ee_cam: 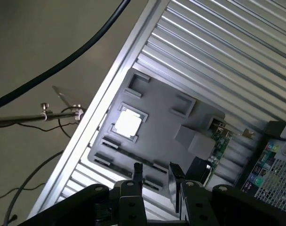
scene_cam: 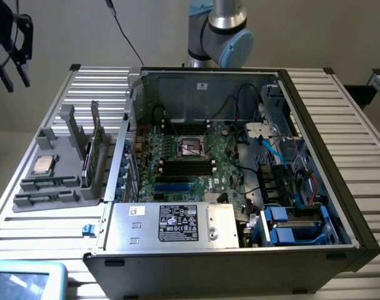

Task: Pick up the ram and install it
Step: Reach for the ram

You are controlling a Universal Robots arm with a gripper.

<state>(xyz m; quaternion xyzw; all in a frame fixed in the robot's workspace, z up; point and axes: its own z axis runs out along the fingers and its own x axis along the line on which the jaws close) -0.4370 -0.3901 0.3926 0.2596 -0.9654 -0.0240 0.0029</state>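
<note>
Though the label (scene_cam: 177,223) is illegible, the gripper (ee_cam: 155,169) hangs spread, clear of the ram (scene_cam: 87,164).

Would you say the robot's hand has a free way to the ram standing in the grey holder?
Probably yes. The hand hangs open, apart from the grey holder, and nothing covers the ram; only the taller green card stands close beside it.

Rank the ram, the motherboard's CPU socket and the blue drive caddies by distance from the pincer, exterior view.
1. ram: upright in the gray holder, on the exterior view's left, the same side as the pincer.
2. CPU socket: mid-motherboard, inside the case.
3. blue drive caddies: the case's near corner, on the exterior view's right.
</note>
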